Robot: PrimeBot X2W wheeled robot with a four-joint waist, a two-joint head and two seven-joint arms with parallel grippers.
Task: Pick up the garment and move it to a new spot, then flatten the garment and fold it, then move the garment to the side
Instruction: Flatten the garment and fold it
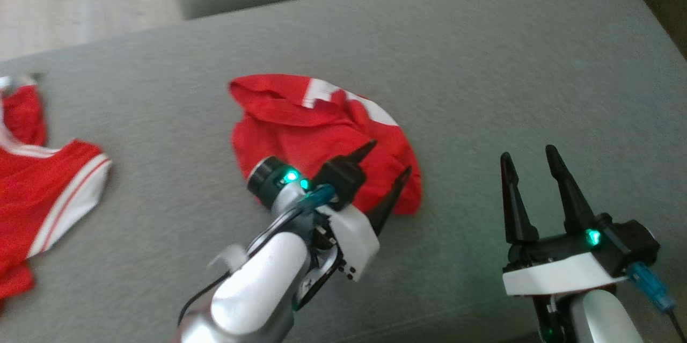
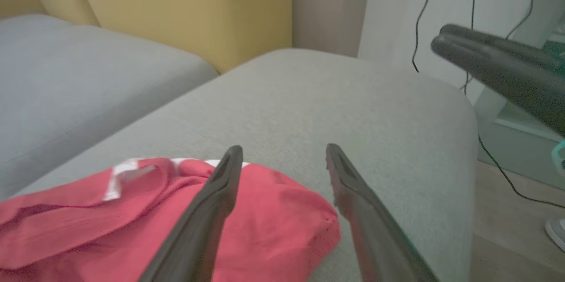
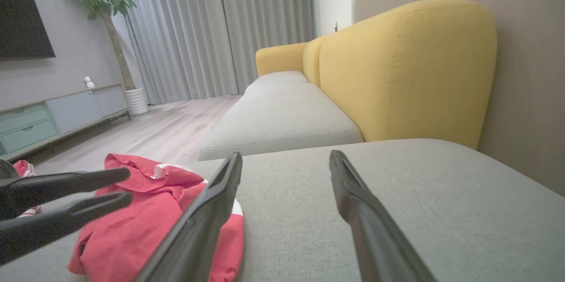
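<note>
My left gripper and right gripper gape empty; crumpled red jersey on woven grey cushion; head view adds a second jersey.

Silver forearm, white wrist shell, black tapered left claw, right claw, green lights

Head view: left tool, jaws spread, reaches forward and rightward on its pale forearm; right tool, jaws likewise spread, points ahead.
</note>
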